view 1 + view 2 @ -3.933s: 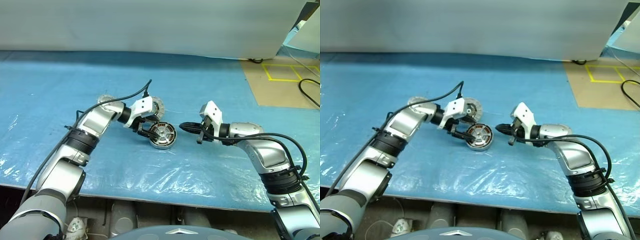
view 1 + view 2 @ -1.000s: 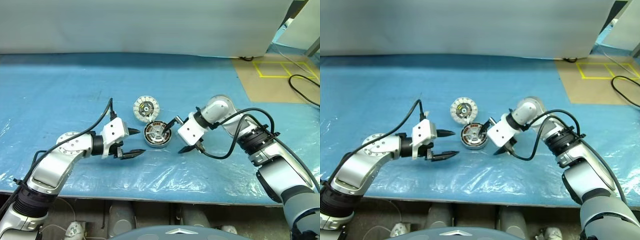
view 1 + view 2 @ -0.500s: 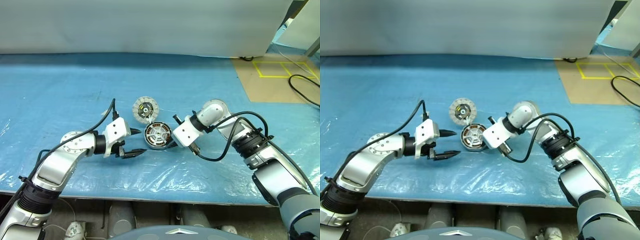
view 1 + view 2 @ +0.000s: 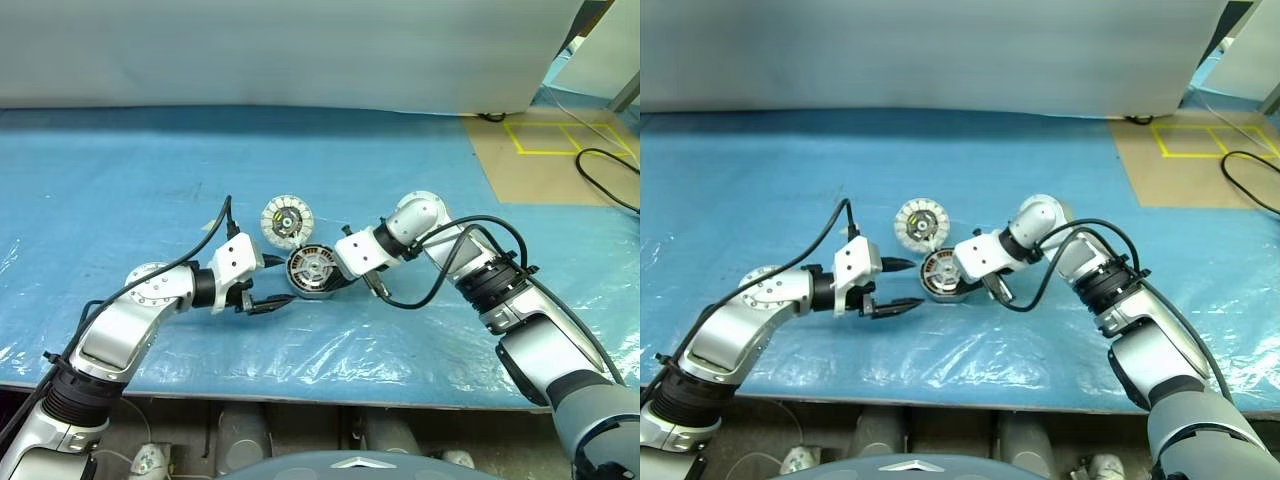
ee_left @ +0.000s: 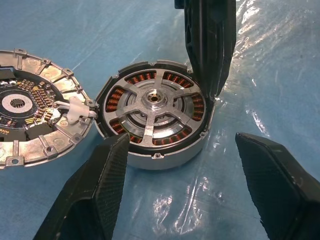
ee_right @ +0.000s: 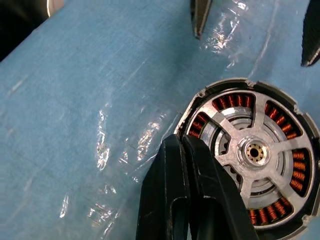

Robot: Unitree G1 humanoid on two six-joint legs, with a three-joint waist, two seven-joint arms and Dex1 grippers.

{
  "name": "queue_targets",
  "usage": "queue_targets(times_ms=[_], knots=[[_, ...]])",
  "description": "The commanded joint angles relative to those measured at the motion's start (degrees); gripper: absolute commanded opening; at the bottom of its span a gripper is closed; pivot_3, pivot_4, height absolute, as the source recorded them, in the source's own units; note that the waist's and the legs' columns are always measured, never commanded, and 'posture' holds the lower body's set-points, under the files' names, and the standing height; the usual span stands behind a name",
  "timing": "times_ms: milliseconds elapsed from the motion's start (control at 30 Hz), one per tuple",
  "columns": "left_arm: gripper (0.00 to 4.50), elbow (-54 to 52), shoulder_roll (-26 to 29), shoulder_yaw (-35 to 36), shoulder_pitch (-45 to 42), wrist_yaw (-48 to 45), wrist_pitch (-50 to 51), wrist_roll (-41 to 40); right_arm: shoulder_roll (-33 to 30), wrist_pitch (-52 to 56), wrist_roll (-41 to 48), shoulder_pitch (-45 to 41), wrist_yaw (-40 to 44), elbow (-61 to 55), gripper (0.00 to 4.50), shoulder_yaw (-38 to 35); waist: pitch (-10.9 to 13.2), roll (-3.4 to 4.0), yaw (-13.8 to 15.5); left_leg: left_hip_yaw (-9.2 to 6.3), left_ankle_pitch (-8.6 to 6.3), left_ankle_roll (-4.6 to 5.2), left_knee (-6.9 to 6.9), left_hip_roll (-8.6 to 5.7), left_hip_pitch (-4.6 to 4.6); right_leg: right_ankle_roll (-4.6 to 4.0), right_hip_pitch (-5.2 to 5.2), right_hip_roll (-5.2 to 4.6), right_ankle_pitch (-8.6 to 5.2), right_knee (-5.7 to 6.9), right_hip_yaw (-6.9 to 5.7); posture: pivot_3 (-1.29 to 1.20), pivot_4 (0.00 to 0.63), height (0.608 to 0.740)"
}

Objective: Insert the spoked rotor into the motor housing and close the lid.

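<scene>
The motor housing lies flat on the blue sheet, copper windings showing. The spoked rotor sits in it, its thin dark rim along the housing's top edge and spokes across the windings. The lid lies right beside the housing on its far left, segmented face and dark centre up. My left gripper is open, level, a finger on each side of the housing's near part without touching it. My right gripper is shut on nothing and angles down, its tip resting at the housing's right rim.
A wrinkled blue plastic sheet covers the table, whose front edge runs close below the arms. Behind stands a white backdrop. Brown flooring with yellow tape and a black cable lie at the back right.
My right gripper, shut then as now, rolled and swung left onto the housing's right rim. My left gripper stayed open beside the housing, which it gripped tilted in the earliest frames.
</scene>
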Motion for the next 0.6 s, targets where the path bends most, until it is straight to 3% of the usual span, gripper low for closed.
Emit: queue_targets(times_ms=[33, 133, 167, 233, 400, 600], knots=[[3.57, -2.1, -0.3, 0.0, -0.6, 0.6, -0.1, 0.0, -0.3, -1.8, -0.2, -1.8, -0.7, -2.0, 0.02, -1.6, 0.0, 0.0, 0.0, 0.0, 0.0, 0.0, 0.0, 0.0, 0.0, 0.0, 0.0, 0.0, 0.0, 0.0, 0.0, 0.0, 0.15, 0.74], [3.57, -2.5, -0.4, 0.0, -0.4, 0.9, 0.3, -0.1, -1.0, 0.7, 4.1, -2.6, 2.6, -5.1, 0.02, -3.3, 0.0, 0.0, 0.0, 0.0, 0.0, 0.0, 0.0, 0.0, -0.01, 0.0, -0.01, 0.0, 0.0, -0.01, 0.0, 0.0, 0.15, 0.74], [3.57, -2.6, -0.4, 0.0, -0.3, 0.9, 0.4, -0.3, -1.0, 0.9, 4.7, -2.7, 2.6, -5.7, 0.21, -3.7, 0.0, 0.0, 0.0, 0.0, 0.0, 0.0, 0.0, 0.0, -0.02, 0.0, -0.01, 0.0, 0.0, -0.01, 0.0, 0.0, 0.15, 0.74], [3.57, -2.9, -0.4, 0.3, -0.4, 1.0, 0.8, -0.7, -1.3, 1.0, 5.6, -2.7, 3.0, -6.4, 0.63, -4.0, 0.0, 0.0, 0.0, 0.0, 0.0, 0.0, -0.01, 0.01, -0.01, 0.0, -0.01, 0.0, 0.0, -0.01, 0.0, 0.0, 0.15, 0.74], [3.57, -2.6, -0.4, 0.0, -0.9, 0.9, 0.8, -0.5, -2.5, -0.4, 4.2, -2.3, 2.2, -6.7, 2.21, -2.7, 0.0, 0.0, 0.0, 0.0, 0.0, 0.0, 0.0, 0.0, 0.01, 0.0, 0.0, 0.0, 0.0, 0.01, 0.0, 0.0, 0.15, 0.74], [3.57, -2.0, -0.9, -0.5, -1.7, 0.9, 0.7, -0.1, -2.8, -3.4, 1.8, -1.4, 1.4, -4.0, 2.21, -1.0, 0.0, 0.0, 0.0, 0.0, 0.0, 0.0, 0.0, 0.0, 0.0, 0.0, 0.0, 0.0, 0.0, 0.0, 0.0, 0.0, 0.15, 0.74]])
